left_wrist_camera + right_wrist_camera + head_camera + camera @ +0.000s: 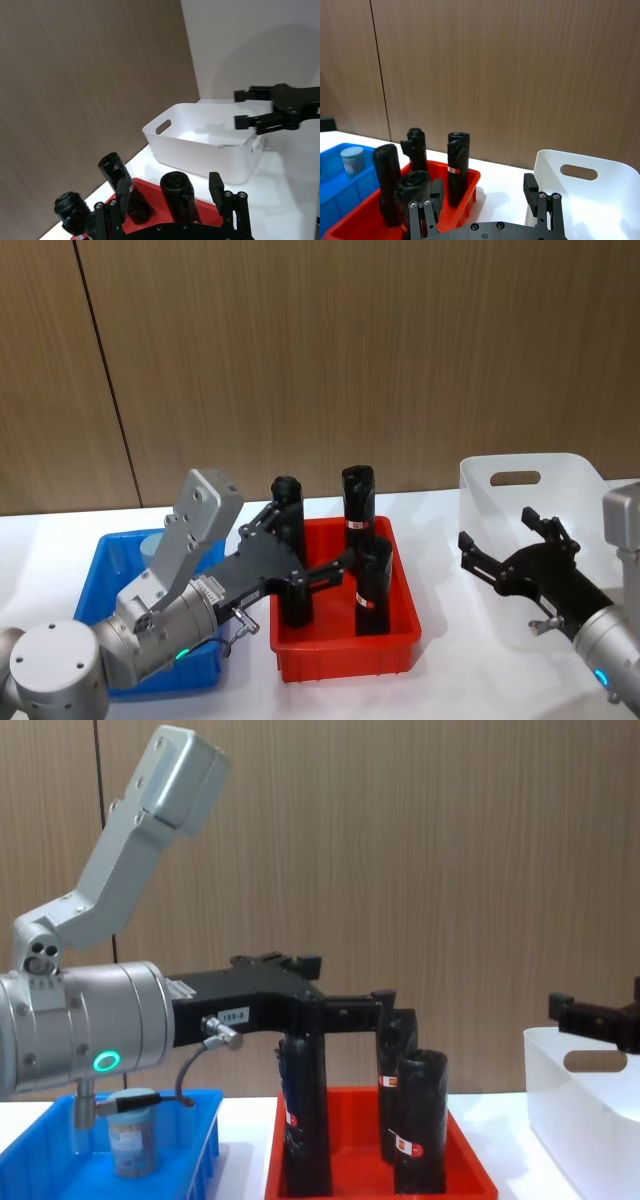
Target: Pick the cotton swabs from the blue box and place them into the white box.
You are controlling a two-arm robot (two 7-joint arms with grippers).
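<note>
One cotton swab jar (133,1140) with a pale lid stands in the blue box (205,1112) at the left; it also shows as the jar (352,160) and, partly behind my left arm, as the jar (155,545). My left gripper (310,545) is open and empty. It hangs above the black rolls in the red tray, right of the blue box (105,565). The white box (560,475) stands at the right. My right gripper (505,555) is open and empty at the white box's near left side; from the left wrist it shows as the right gripper (241,108) above the white box (200,150).
A red tray (345,655) between the two boxes holds several tall black rolls (358,500) with red-white labels. A brown wood-panelled wall runs close behind the white table (450,670).
</note>
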